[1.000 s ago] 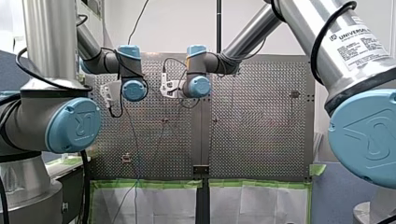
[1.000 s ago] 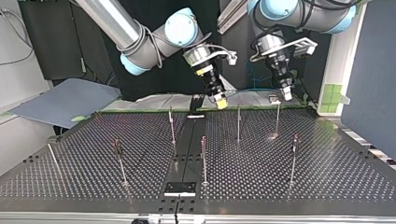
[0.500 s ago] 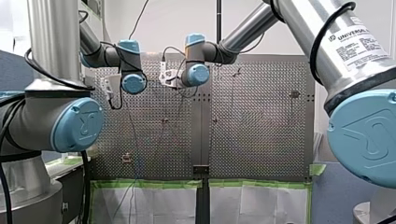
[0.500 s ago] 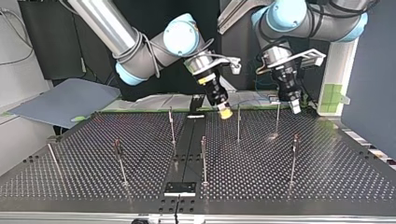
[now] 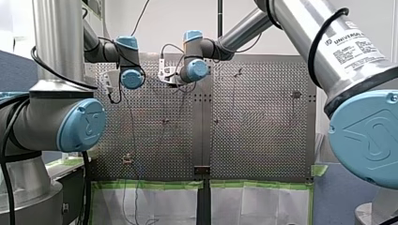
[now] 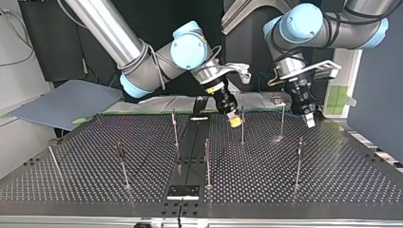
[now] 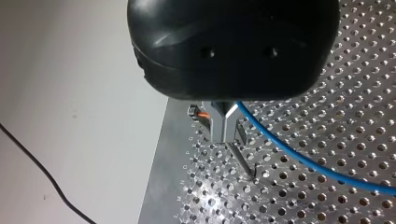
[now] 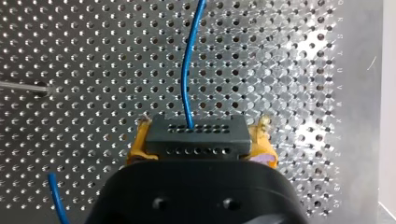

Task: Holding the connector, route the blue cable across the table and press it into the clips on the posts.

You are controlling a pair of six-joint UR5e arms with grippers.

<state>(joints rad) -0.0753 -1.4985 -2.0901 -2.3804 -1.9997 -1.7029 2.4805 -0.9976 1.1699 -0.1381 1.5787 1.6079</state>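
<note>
In the right wrist view my right gripper is shut on a black connector, with yellow pads on either side of it. The blue cable leaves the connector and runs ahead over the perforated table. In the top view this gripper hangs low beside a thin post. My left gripper is at that view's right, near another post. In the left wrist view its metal fingers are shut, the blue cable trails out beside them, and a slanted post stands just beneath.
Several thin posts stand about the table, among them one at the middle and one at the top view's right. A black plate sits at the top view's near edge. White sheets edged in green tape hang off the front view's near edge.
Both grippers have moved toward the top view's camera, drifting to that view's right. In the front view both wrists have moved higher.
</note>
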